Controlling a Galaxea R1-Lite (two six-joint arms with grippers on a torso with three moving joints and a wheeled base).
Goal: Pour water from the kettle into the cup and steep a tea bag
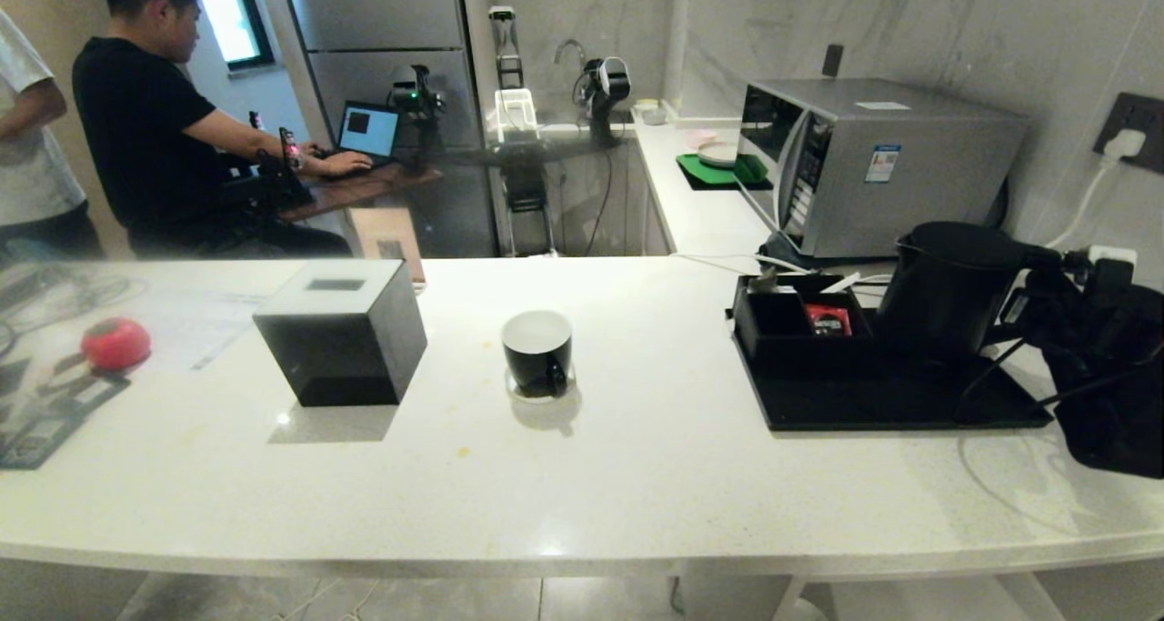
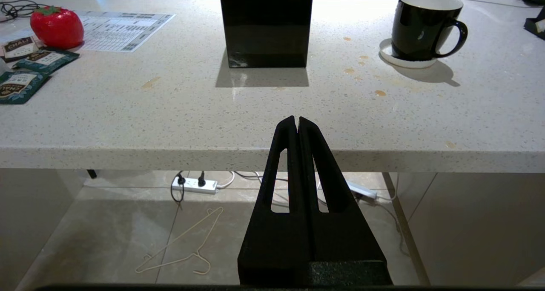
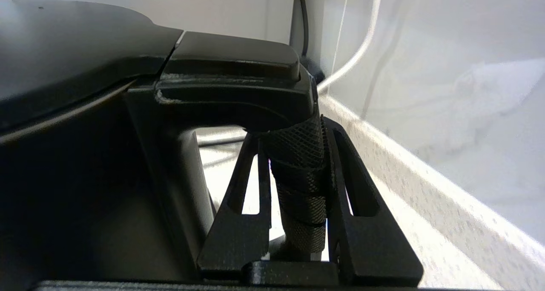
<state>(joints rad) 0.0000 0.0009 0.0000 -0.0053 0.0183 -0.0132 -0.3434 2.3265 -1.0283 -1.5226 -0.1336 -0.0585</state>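
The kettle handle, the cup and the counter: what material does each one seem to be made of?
The kettle handle: a knurled, cross-hatched grip, perhaps rubber or textured plastic, under smooth matte black plastic; the right claw is shut on it.
The cup: probably glazed ceramic, glossy black outside with reflections, white inside.
The counter: likely polished stone or composite, pale, finely speckled, with a slight sheen.

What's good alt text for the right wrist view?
The right tool is shut on the textured handle of the matte black kettle, one finger on each side. A white cable runs along the pale wall behind, above the speckled counter.
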